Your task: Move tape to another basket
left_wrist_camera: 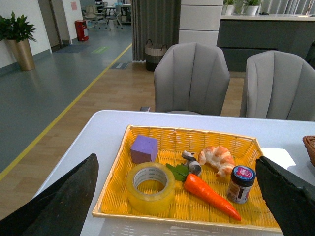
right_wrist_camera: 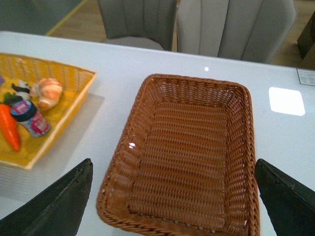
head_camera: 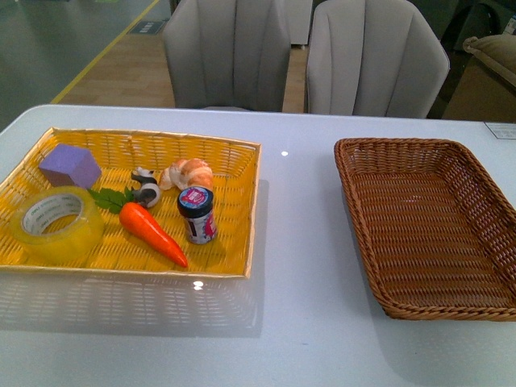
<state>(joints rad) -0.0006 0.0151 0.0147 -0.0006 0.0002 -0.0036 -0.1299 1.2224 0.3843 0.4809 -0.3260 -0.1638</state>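
We show the wide roll of translucent yellow packing tape (head_camera: 55, 222) lying flat, core opening upward, in the near left corner of the bright yellow woven basket (head_camera: 251, 211), which sits on the left part of the white table (head_camera: 298, 322). In the same basket we mark a purple block (head_camera: 70, 165) behind the tape, an orange toy carrot (head_camera: 149, 230) to its right, a small dark-lidded jar (head_camera: 197, 214) standing upright, a toy croissant (head_camera: 188, 173) and a black-and-white toy (head_camera: 147, 187). The dark brown woven wicker basket (head_camera: 427, 234) stands apart on the right, holding nothing. In the left wrist view we see the left gripper (left_wrist_camera: 177, 157) with its jaws spread wide, gripping nothing, well clear of the tape. In the right wrist view the right gripper (right_wrist_camera: 173, 161) hangs short of the brown basket, its jaws likewise spread wide and empty.
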